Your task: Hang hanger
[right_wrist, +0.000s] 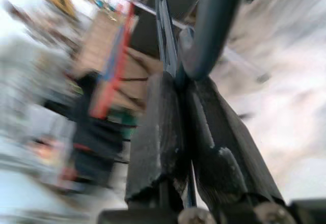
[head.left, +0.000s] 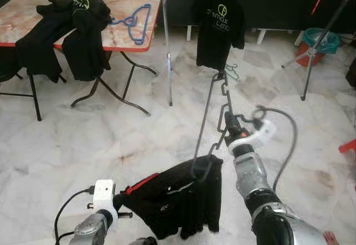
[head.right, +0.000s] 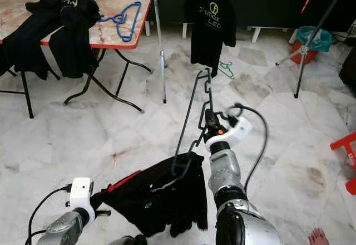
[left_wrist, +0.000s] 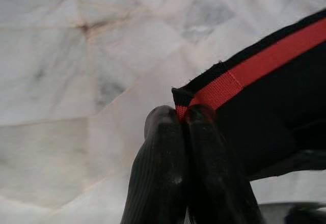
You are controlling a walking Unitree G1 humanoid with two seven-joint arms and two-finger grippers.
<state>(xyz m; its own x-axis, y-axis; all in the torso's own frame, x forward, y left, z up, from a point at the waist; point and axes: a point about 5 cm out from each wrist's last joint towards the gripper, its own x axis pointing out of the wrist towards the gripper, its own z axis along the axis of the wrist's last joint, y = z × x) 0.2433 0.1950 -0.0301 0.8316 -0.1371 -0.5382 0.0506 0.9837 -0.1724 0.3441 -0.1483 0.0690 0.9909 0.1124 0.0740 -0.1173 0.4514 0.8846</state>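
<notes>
Left eye view: right gripper (head.left: 229, 123) is grasping the dark hanger (head.left: 207, 123); left gripper (left_wrist: 186, 119) is pinching the black garment (head.left: 175, 200).

Table (head.left: 128, 39) left, hung shirt (head.left: 218, 25) ahead, bucket (head.left: 317, 42) right.

A folding table (head.left: 128, 33) with a marble-patterned top stands on the pale marble floor (head.left: 83, 139). Black clothes (head.left: 67, 30) drape over its near edge (one bears a green logo), a blue hanger (head.left: 133, 21) beside them. A red bucket with a teal liner (head.left: 321, 40) sits far right.
</notes>
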